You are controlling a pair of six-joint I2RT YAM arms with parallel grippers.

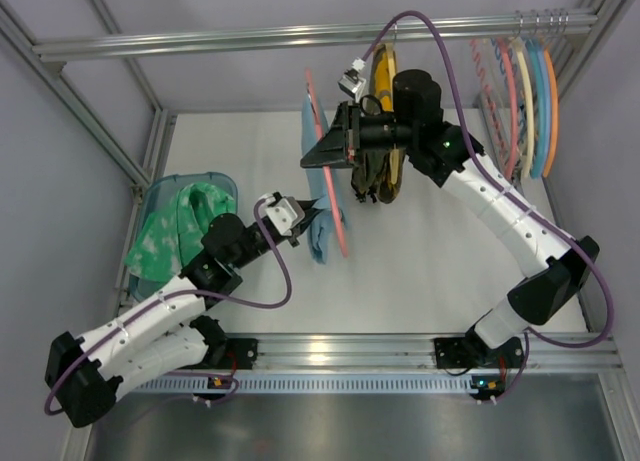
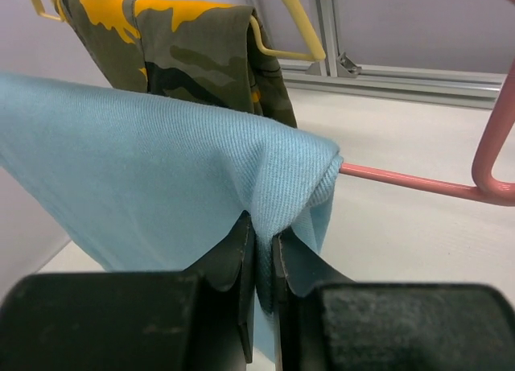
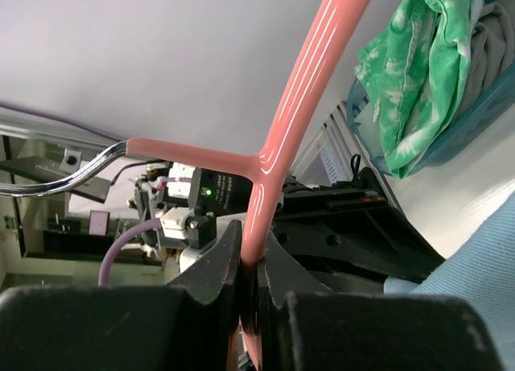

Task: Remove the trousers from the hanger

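Observation:
The light blue trousers [image 1: 322, 221] hang folded over the lower bar of the salmon-pink hanger [image 1: 322, 131], held in the air above the white table. In the left wrist view the trousers [image 2: 145, 170] drape over the pink bar [image 2: 410, 182]. My left gripper [image 2: 264, 242] is shut on a fold of the trousers; from above it sits at the cloth's left edge [image 1: 300, 224]. My right gripper [image 3: 251, 266] is shut on the hanger's pink arm [image 3: 310, 89], just below the silver hook [image 3: 64, 174]; from above it is at the hanger's top [image 1: 332, 146].
A yellow hanger with a yellow-and-dark patterned garment [image 1: 383, 131] hangs right behind my right gripper. Several bare hangers [image 1: 520, 91] hang on the rail at back right. A teal basket with green-and-white cloth [image 1: 180, 226] sits at left.

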